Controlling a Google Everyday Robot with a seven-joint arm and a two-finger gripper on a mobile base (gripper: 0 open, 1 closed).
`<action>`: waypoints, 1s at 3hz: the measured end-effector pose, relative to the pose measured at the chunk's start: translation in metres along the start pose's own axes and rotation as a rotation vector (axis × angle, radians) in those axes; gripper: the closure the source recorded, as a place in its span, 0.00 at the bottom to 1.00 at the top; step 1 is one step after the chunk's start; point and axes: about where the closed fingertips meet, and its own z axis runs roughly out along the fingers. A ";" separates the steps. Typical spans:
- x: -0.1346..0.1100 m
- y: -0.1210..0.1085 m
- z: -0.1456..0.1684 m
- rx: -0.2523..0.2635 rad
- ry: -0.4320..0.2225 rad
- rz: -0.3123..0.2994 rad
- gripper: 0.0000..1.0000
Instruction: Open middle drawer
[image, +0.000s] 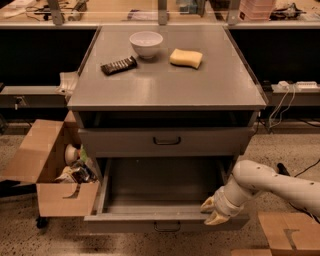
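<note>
1. Nearest, at the lower right, flat cardboard (287, 234) lies on the speckled floor.
2. The pincer (212, 211) is at the right end of the open drawer's front edge, touching or just beside it. Its pale arm (272, 182) comes in from the right. Whether the pincer is apart, together or clamped on the edge cannot be told.
3. The middle drawer (160, 186) stands open, extended well forward from the grey cabinet. It is wide and shallow, in grey metal, and its floor shows bare. A small dark loop handle (167, 228) sits centred on its front. Nothing lies across its front but the pincer at the right end.
4. To the left, just beside the drawer's side, an open cardboard box (62, 201) holds mixed items too small to identify.
5. Above, the upper drawer (210, 142) sits back at the cabinet, with a dark gap between its front and the table (165, 87).
6. On the table are a white bowl (146, 44), a yellow sponge (186, 58) to its right, and a dark flat object (119, 65) to its left, all apart from one another.
7. Farther right, pale cables (282, 102) hang by the dark wall; a cluttered counter (125, 19) runs behind.
</note>
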 end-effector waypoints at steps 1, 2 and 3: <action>0.000 0.000 0.000 0.000 0.000 0.000 0.74; 0.000 0.000 0.000 0.000 0.000 0.000 0.52; 0.000 0.000 0.000 0.000 0.000 0.000 0.27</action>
